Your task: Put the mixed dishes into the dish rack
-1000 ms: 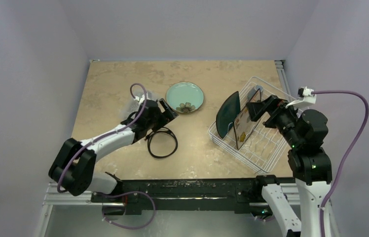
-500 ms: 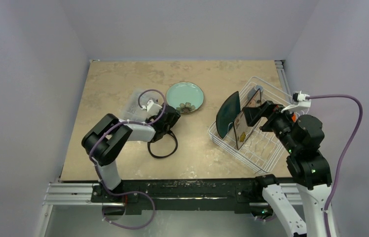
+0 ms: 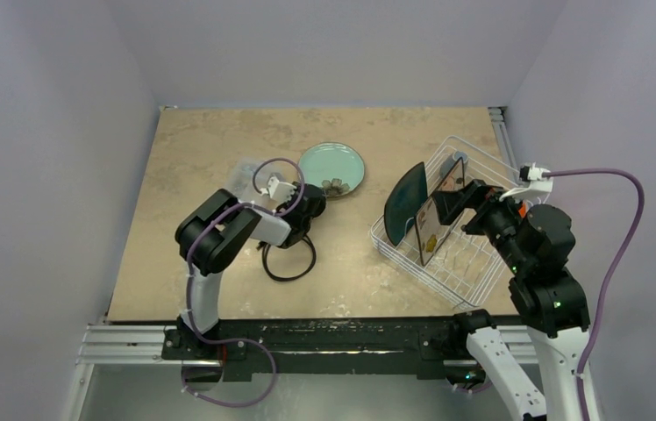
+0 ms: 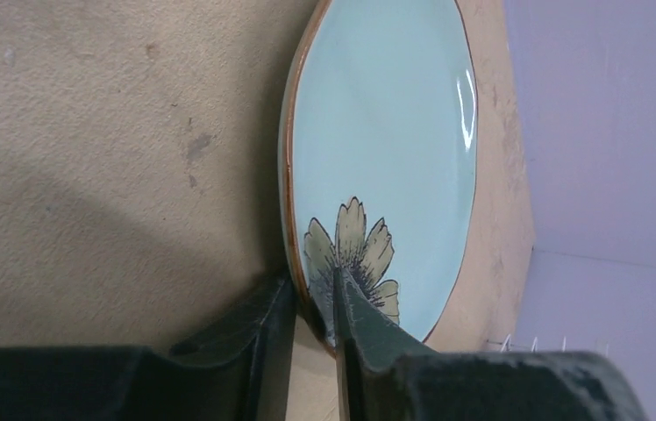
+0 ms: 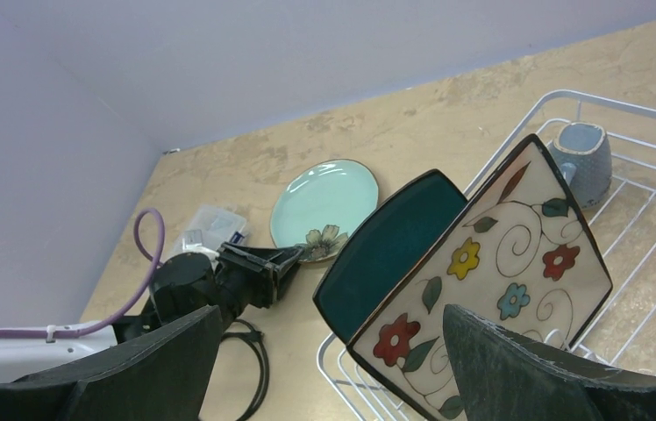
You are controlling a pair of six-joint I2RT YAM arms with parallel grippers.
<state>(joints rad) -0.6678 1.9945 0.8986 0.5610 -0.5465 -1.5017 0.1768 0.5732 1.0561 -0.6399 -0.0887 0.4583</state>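
At mid-table, found the left gripper (image 4: 311,289) clamped on the near rim of the pale mint round plate (image 4: 386,132), well left of the dish rack (image 3: 474,145). Over the rack, noted the right gripper (image 3: 447,202) spread wide, grasping nothing. Recorded inside: dark teal squarish plate (image 3: 406,203) and dark-rimmed square patterned plate (image 3: 434,230) upright side by side, grey-blue mug (image 5: 583,158) at the far end.

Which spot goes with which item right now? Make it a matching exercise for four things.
1 pale mint round plate
2 dark teal squarish plate
3 grey-blue mug
4 black coiled cable

A far corner of the dish rack
B lying loose on the table
C rim pinched by the left tool
D on edge beside the patterned plate

Pairs: 1-C, 2-D, 3-A, 4-B
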